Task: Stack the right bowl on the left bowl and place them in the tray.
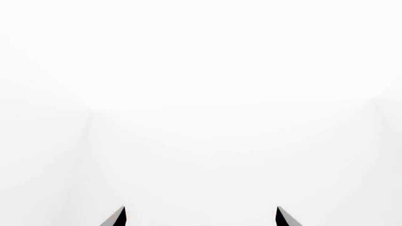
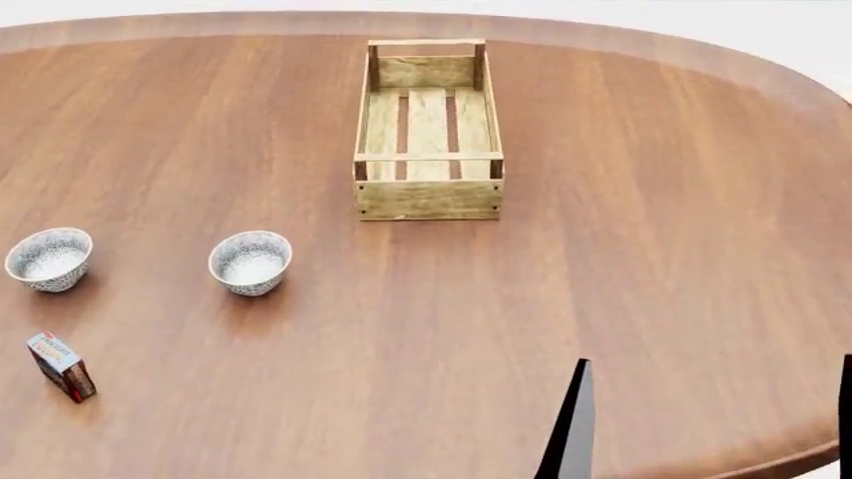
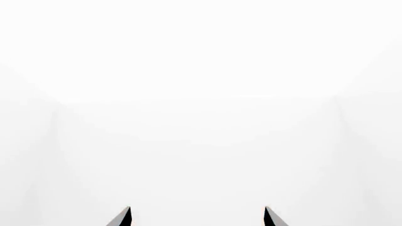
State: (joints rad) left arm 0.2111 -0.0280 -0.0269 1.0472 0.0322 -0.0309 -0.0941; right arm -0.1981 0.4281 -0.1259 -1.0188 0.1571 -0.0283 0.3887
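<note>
The right bowl (image 2: pixel 250 262), small and speckled grey-white, stands upright on the wooden table (image 2: pixel 639 279), toward its left side. The left bowl (image 2: pixel 50 258), of the same kind, stands beside it, nearer the table's left edge and clear of it, with bare wood between the two. Both look empty. The tray (image 2: pixel 428 130), a light-wood slatted crate, lies well apart from the bowls toward the table's far edge, near the middle, long axis running away from the robot, nothing in it. A small red-and-blue box (image 2: pixel 60 366) stands close to the near left edge, in front of the left bowl.

Nothing has been stacked or moved into the tray, so by my reading the task is at its very start: the first step, reaching for the right bowl, is not yet begun.

The right gripper (image 2: pixel 709 419) shows in the head view as two dark fingertips over the table's near right edge, set wide apart and holding nothing; its wrist view shows the same spread tips against blank white. The left gripper (image 1: pixel 201 217) is absent from the head view; its own wrist view shows its tips likewise spread and empty, facing only white.

The next move likely calls for an arm to travel to the right bowl, come down over its rim with jaws spread, and pinch one wall firmly enough to lift it level.
</note>
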